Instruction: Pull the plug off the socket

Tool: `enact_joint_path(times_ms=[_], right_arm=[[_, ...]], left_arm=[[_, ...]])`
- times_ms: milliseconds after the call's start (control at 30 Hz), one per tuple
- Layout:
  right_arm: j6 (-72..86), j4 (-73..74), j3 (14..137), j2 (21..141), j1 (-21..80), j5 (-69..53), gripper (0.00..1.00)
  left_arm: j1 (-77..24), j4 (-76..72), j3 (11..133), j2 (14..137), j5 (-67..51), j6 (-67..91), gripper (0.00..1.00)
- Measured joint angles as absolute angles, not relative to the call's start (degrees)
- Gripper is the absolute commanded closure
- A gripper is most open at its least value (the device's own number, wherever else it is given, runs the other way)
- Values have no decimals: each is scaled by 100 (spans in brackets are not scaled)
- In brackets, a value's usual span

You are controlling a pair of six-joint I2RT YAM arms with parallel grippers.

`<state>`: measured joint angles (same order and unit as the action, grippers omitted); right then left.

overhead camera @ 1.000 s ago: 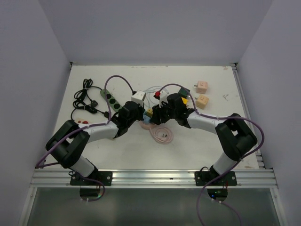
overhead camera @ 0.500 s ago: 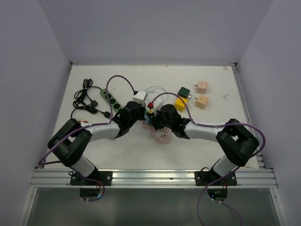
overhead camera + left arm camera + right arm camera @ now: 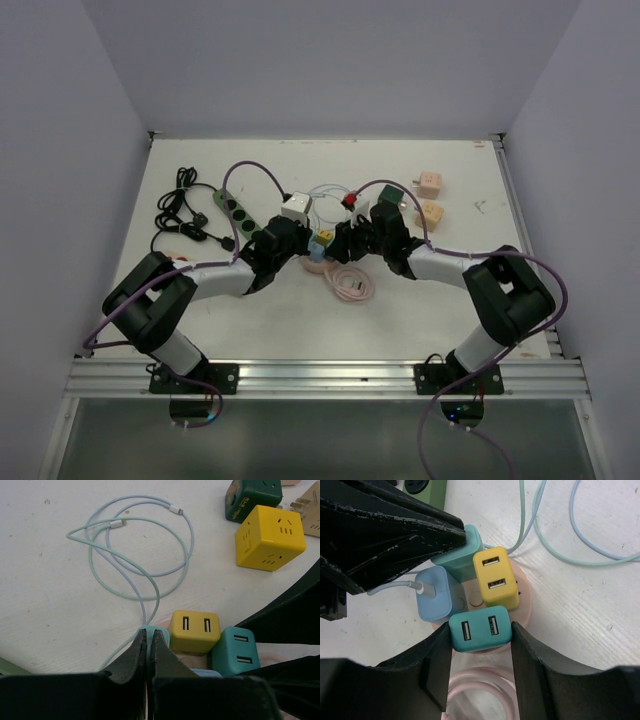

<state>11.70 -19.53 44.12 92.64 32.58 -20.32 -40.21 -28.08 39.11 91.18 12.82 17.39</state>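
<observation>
Clamped with right gripper (image 3: 481,629) onto both sides of teal USB block (image 3: 480,622), part of pink round socket (image 3: 523,605) beside yellow block (image 3: 495,577) and blue block (image 3: 435,597). Closed tight at left gripper (image 3: 148,642), tips touching mint block (image 3: 162,632). Judged: grasp made, pull already under way. Next calls for further pull, keeping hold of socket. Noted lettering on dark green cube (image 3: 250,497), too blurred to read.
</observation>
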Motion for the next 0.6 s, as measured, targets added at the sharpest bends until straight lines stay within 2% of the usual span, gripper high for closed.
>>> enact_joint_path(times_ms=[167,400,600], right_arm=[[1048,-1894,4407,9258,3437,-1870,96],[242,-1496,4403,8991,4689,255,96],[-132,-1540,4139,8680,4960,1033,96]], left_arm=[[-4021,-2801,3909,9120,1288,1739,100],[-4027,-2764,3909,9135,1284,1737,100],[-4069,-2832,4001,9266,1146,1743,100]])
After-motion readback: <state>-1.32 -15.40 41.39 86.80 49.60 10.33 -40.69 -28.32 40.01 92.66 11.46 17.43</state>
